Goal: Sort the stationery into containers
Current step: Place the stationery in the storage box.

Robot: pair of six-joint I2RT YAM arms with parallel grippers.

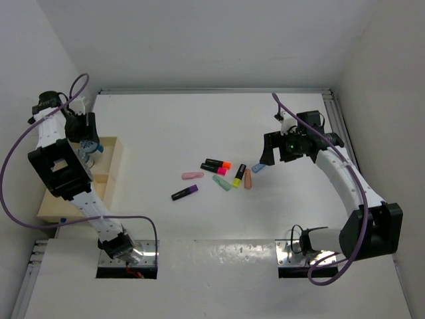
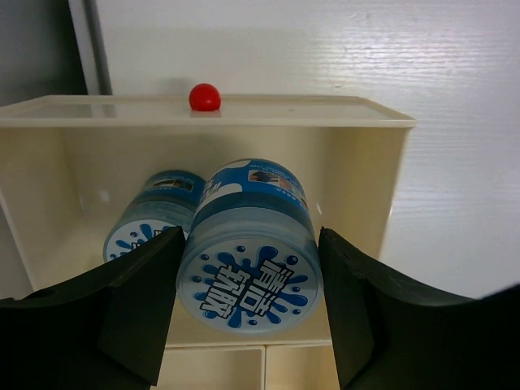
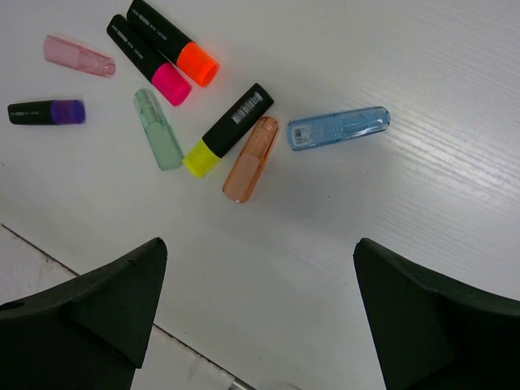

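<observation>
Left wrist view alone shows the left pincer (image 2: 250,248) clasping a jar (image 2: 248,280) in the tray (image 2: 361,162); right pincer (image 3: 260,248) hangs released.

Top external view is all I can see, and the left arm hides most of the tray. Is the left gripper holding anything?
Observer: Yes. The left wrist view shows the left gripper closed against both sides of a blue-patterned jar, inside the cream plastic tray.
Operator: Is the other jar in there too?
Observer: Yes, the second jar stands upright in the same compartment, just beside the held one.
Operator: And the right gripper?
Observer: The right gripper is wide open with nothing between its fingers, over the table, with the blue stub just ahead of it.
</observation>
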